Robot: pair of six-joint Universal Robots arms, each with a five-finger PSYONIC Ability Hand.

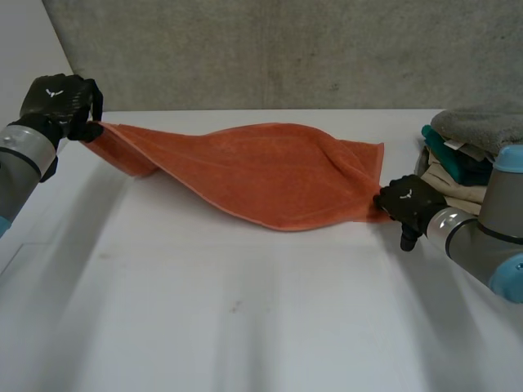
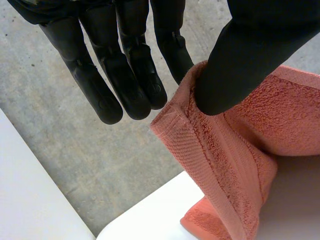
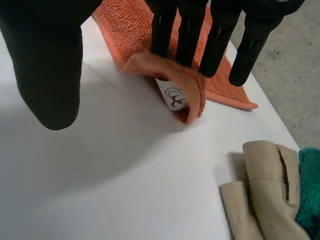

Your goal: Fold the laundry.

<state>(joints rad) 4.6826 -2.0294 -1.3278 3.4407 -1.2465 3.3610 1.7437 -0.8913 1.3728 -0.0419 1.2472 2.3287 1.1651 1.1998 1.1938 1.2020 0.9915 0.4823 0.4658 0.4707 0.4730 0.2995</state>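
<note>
An orange towel (image 1: 261, 171) is stretched across the far half of the white table (image 1: 245, 310). My left hand (image 1: 57, 98) holds its far left corner off the table. In the left wrist view the thumb (image 2: 235, 60) pinches the towel's hem (image 2: 200, 150) against a finger, while the other fingers stay straight beside it. My right hand (image 1: 409, 200) sits low at the towel's near right corner. There its straight fingers (image 3: 187, 30) touch the curled-over corner (image 3: 190, 90), which shows a white label (image 3: 172, 97). The thumb (image 3: 50, 65) stands well apart from the cloth.
A stack of folded laundry stands at the table's right end: grey cloth (image 1: 482, 126) on top, teal cloth (image 1: 449, 155) and beige cloth (image 1: 458, 184) below. The beige cloth (image 3: 260, 195) lies close beside my right hand. A concrete wall (image 1: 286, 49) runs behind the table.
</note>
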